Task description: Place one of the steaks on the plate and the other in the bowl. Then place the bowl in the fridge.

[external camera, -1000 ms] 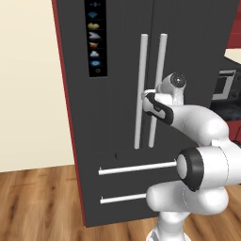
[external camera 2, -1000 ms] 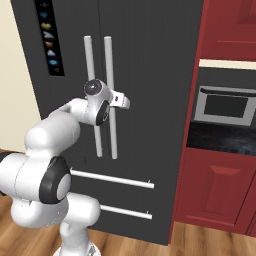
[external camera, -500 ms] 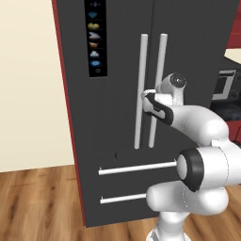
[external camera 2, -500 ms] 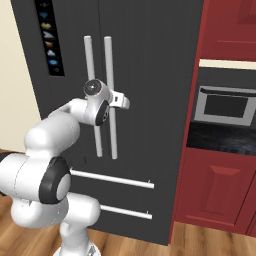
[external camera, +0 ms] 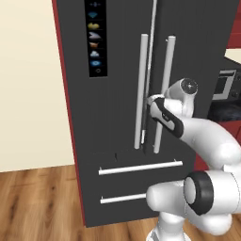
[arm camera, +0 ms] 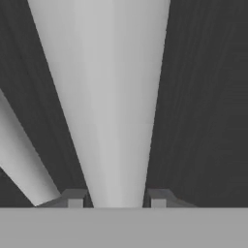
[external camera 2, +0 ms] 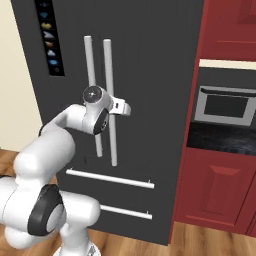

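The tool (arm camera: 116, 199) is clamped on the right silver bar handle (external camera: 163, 94) of the dark grey fridge (external camera: 122, 155), one fingertip (arm camera: 73, 197) on each side. A built-in oven (external camera 2: 224, 106) sits in the red cabinets (external camera 2: 215, 195) to the fridge's right.

Beneath me runs a wooden plank floor (external camera: 42, 202), filling the lower left of the left base view and showing as strips along the bottom edge of the right base view. The fridge (external camera: 122, 188) stands directly on it, its dark grey front with red side edges meeting the boards. At the lower right of the right base view, the red cabinets (external camera 2: 220, 190) stand on it too.
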Robot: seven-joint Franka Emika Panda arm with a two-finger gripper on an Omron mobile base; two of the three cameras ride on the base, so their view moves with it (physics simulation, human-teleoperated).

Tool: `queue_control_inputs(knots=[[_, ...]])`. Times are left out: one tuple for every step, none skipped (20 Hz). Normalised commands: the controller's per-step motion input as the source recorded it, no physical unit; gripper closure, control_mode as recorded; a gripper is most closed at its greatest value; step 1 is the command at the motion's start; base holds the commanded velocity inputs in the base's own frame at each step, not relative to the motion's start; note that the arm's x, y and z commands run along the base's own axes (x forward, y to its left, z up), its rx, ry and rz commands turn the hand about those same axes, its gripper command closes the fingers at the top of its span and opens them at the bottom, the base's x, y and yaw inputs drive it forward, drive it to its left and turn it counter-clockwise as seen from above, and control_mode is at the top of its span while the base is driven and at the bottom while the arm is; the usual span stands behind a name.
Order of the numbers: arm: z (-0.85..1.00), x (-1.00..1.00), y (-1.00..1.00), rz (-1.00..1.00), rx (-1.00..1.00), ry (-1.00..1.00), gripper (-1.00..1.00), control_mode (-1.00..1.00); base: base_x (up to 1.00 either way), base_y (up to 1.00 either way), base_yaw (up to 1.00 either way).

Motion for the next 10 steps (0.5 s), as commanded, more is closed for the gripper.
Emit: queue_control_inputs(knots=[[0.06, -0.64, -0.57, 0.0, 0.16, 0.0, 1.0, -1.0, 0.0, 0.0, 0.0], [0.09, -0.61, -0.51, 0.0, 0.18, 0.0, 1.0, -1.0, 0.0, 0.0, 0.0], [0.1, -0.66, -0.61, 0.0, 0.23, 0.0, 1.0, -1.0, 0.0, 0.0, 0.0], [0.12, -0.7, -0.61, 0.0, 0.25, 0.0, 1.0, -1.0, 0.0, 0.0, 0.0], [0.14, -0.77, -0.62, 0.03, 0.27, 0.0, 1.0, -1.0, 0.0, 0.0, 0.0], [0.12, -0.8, -0.63, 0.05, 0.26, 0.0, 1.0, -1.0, 0.0, 0.0, 0.0], [0.13, -0.81, -0.63, 0.05, 0.26, 0.0, 1.0, -1.0, 0.0, 0.0, 0.0], [0.14, -0.81, -0.63, 0.05, 0.26, 0.0, 1.0, -1.0, 0.0, 0.0, 0.0], [0.16, -0.81, -0.62, 0.05, 0.25, 0.0, 1.0, -1.0, 0.0, 0.0, 0.0], [0.17, -0.81, -0.59, 0.04, 0.24, 0.0, 1.0, -1.0, 0.0, 0.0, 0.0]])
